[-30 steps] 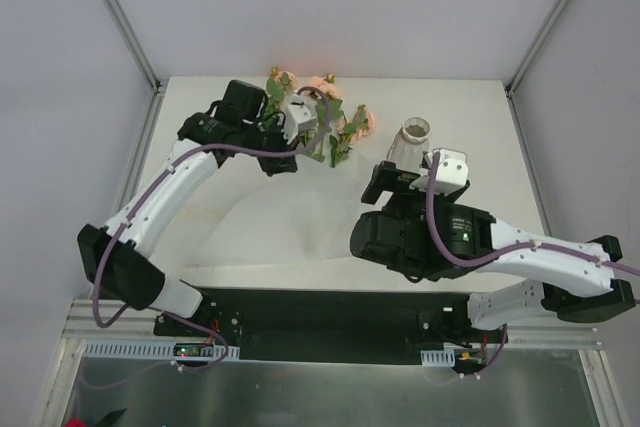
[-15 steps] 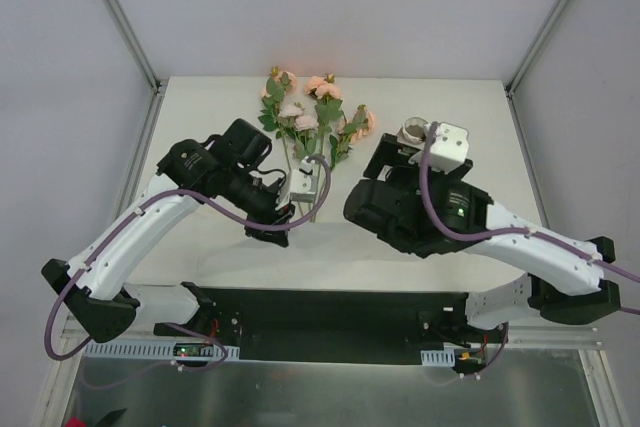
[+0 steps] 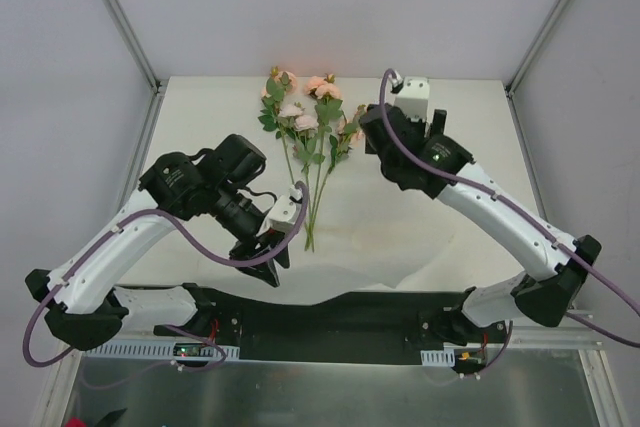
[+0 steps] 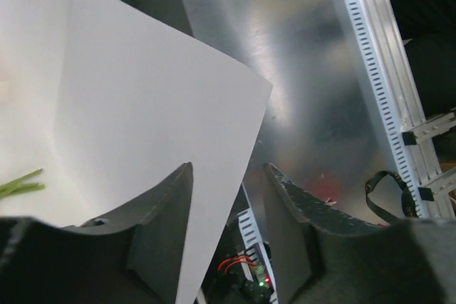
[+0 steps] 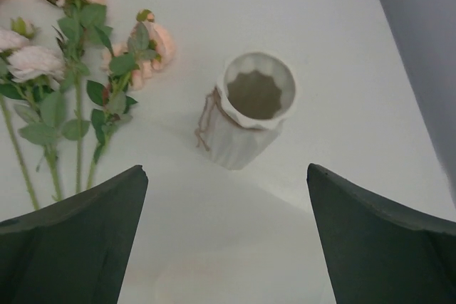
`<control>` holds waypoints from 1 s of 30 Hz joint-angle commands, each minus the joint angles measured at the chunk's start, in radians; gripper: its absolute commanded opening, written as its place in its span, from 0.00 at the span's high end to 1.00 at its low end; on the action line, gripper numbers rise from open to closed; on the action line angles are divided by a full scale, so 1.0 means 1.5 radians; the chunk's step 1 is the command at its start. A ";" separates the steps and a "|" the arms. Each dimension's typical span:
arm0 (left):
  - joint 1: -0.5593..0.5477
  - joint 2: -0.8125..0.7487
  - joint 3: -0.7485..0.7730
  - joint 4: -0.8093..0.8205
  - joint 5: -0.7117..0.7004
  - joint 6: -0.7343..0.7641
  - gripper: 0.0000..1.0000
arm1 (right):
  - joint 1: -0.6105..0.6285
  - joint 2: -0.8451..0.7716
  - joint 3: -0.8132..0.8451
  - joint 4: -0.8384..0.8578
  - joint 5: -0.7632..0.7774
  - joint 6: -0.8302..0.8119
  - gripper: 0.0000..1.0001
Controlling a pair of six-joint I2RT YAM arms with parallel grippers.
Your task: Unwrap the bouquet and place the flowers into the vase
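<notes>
Left gripper (image 4: 228, 169): jaws parted, holding nothing, hanging over the white paper (image 4: 142, 105) at the near edge.
Flowers (image 3: 310, 137): lying loose in the middle, stems pointing nearward.
Vase (image 5: 249, 115): standing upright just right of the blooms.
Right gripper (image 5: 226, 169): hovering above it, spread wide.
Risk: a descending finger clipping the rim, tipping the vase onto the blooms.

The flowers (image 3: 310, 137) lie unwrapped and flat on the desk (image 3: 215, 107), with the peach-pink blooms and green leaves fanned out toward the far edge and the thin green stems coming together toward the near edge. The vase (image 5: 249, 115), off-white and ribbed with brown twine around its neck, stands upright just beside the blooms on their right, not touching them. The white paper (image 4: 135, 112) lies open but curved near the stem ends, sticking out past the near edge of the desk.
</notes>
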State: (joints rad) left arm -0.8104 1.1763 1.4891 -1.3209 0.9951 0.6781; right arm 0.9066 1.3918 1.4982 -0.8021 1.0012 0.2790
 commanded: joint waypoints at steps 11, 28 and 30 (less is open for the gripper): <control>-0.008 -0.033 0.112 -0.073 -0.164 -0.045 0.25 | -0.098 0.141 0.093 0.147 -0.334 -0.090 0.02; 0.575 0.135 -0.057 0.245 -0.212 -0.186 0.25 | -0.084 0.427 0.153 0.192 -0.369 -0.015 0.15; 0.577 0.136 -0.080 0.258 -0.224 -0.184 0.25 | -0.094 0.462 0.165 0.192 -0.372 0.000 0.17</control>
State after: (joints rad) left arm 0.0502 1.4200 1.4014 -0.9920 0.7033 0.4324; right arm 0.7849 2.0281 1.6604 -0.5461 0.4507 0.2203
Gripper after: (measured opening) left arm 0.748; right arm 0.851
